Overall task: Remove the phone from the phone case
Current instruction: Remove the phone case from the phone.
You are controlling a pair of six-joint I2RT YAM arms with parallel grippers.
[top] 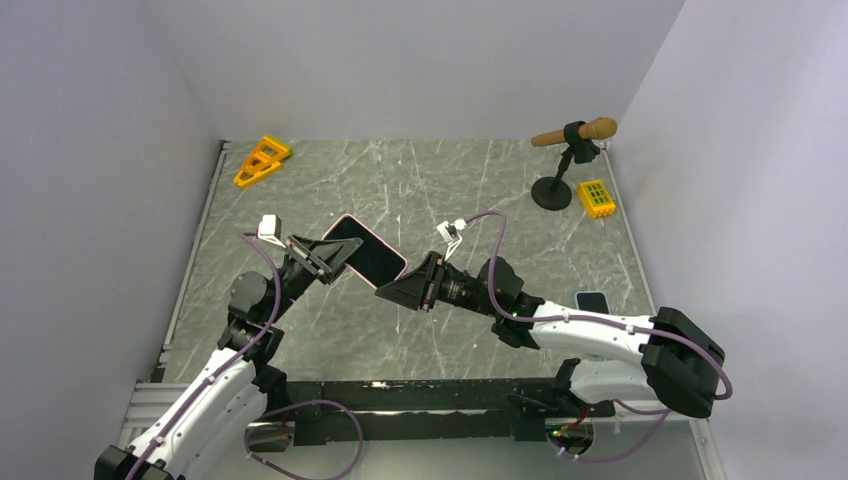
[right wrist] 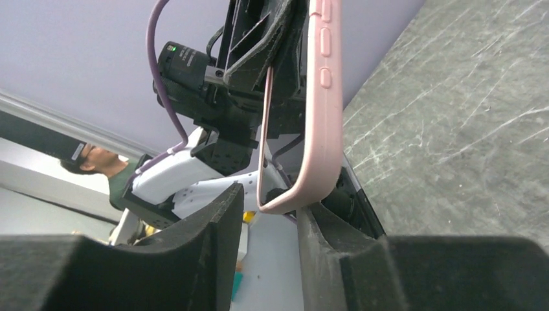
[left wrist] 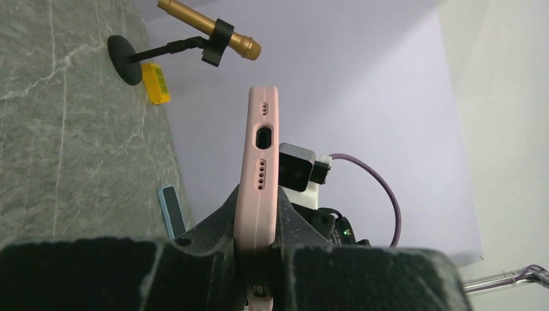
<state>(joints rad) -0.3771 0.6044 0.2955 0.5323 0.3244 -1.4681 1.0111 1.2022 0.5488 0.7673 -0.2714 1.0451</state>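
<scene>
Your left gripper (top: 330, 257) is clamped tight on one end of the pink phone case (right wrist: 324, 97). It holds the case flat in the air above the marble table (top: 480, 200). The phone (top: 365, 252) sits inside the case, its dark screen facing up in the overhead view.

Your right gripper (right wrist: 270, 199) is closing, about a third open, with the case's far corner between its fingers. The corner lies against, or just beside, the finger (right wrist: 324, 233) nearer the table. A gap shows on the other finger's side, so nothing is pinched yet.

The main risk is what those fingers catch. If they close on case and phone together, a pull will only drag the whole thing against the left gripper's hold. It may then slide or twist between the left pads. You want the lip alone, peeled off the phone's corner. In the right wrist view a thin pink line stands apart from the case's thick side, but I cannot tell whether that is a lifted lip.

The second risk is that the left gripper squeezes across case and phone, likely pinning the phone where it has to come free. If you peel hard, the soft case may stretch and snap back. The phone could also pop out with nothing under it and drop to the table. Bite shallow and pull slowly, away from the left gripper.
</scene>
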